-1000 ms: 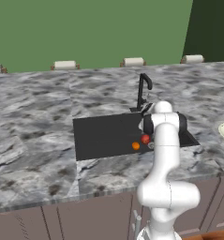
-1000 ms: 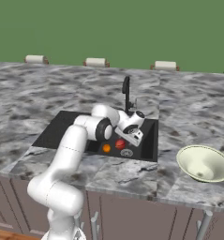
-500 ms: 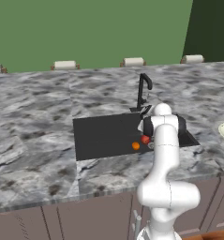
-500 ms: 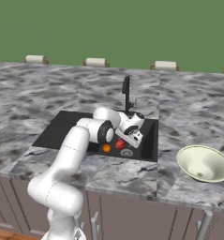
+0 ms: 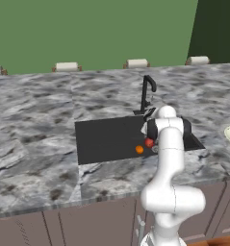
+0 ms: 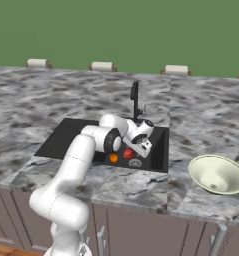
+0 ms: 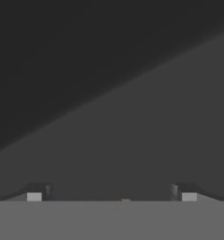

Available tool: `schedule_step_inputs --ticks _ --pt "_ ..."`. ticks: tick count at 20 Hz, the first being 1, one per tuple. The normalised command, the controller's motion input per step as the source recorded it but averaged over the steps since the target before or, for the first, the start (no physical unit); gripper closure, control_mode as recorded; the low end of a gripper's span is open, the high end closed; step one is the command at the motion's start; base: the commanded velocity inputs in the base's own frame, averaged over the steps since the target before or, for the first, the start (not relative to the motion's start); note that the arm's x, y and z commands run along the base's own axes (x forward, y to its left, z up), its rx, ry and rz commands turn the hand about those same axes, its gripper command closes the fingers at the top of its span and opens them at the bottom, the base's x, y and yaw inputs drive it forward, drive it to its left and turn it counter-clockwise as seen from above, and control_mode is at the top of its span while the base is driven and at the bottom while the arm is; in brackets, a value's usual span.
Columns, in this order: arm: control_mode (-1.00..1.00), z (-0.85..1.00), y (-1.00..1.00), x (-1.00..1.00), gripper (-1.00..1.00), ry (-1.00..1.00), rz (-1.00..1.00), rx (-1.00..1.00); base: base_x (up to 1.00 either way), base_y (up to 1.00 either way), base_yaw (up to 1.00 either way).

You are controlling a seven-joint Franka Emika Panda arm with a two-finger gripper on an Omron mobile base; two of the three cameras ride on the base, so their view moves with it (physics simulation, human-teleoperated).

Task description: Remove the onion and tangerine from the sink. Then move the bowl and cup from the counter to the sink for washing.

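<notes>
Down in the black sink [image 6: 66, 137], near the middle of the right base view, the red onion [image 6: 128, 153] lies just beside the smaller orange tangerine [image 6: 113, 158], close to the round drain [image 6: 135, 163]. The gripper [image 6: 142, 145] hangs low behind them with its fingers [image 7: 38, 193] spread wide apart and nothing between them. At the right edge, the pale bowl [image 6: 217, 174] sits on the marble counter [image 6: 51, 90], well apart from the sink.

We see a flat green wall [image 5: 87, 33] behind, with a darker green panel [image 5: 217, 29] at far right. Brown cabinets [image 6: 141, 232] with metal handles [image 6: 100, 240] sit below. Small white rolls [image 6: 102, 66] line the wall base. Lighting is even.
</notes>
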Motion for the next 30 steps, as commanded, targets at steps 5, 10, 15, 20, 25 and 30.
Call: schedule_step_inputs --ticks 5,10,15,20,25,30 --pt "-1.0 0.0 0.06 -0.04 -1.0 0.0 -0.04 0.0 0.0 0.0 0.0" --pt "-1.0 0.0 0.07 -0.03 -1.0 -0.01 -0.03 0.0 0.0 0.0 0.0" --pt "-1.0 0.02 0.02 -0.03 -1.0 -0.02 0.0 0.0 0.0 0.0 0.0" --pt "-1.0 0.04 0.0 -0.09 -1.0 0.0 -0.02 -0.01 0.0 0.0 0.0" --pt "-1.0 0.09 0.0 -0.06 -1.0 0.0 -0.02 -0.01 0.0 0.0 0.0" --pt "-1.0 0.12 0.0 -0.09 -1.0 0.0 -0.02 0.0 0.0 0.0 0.0"
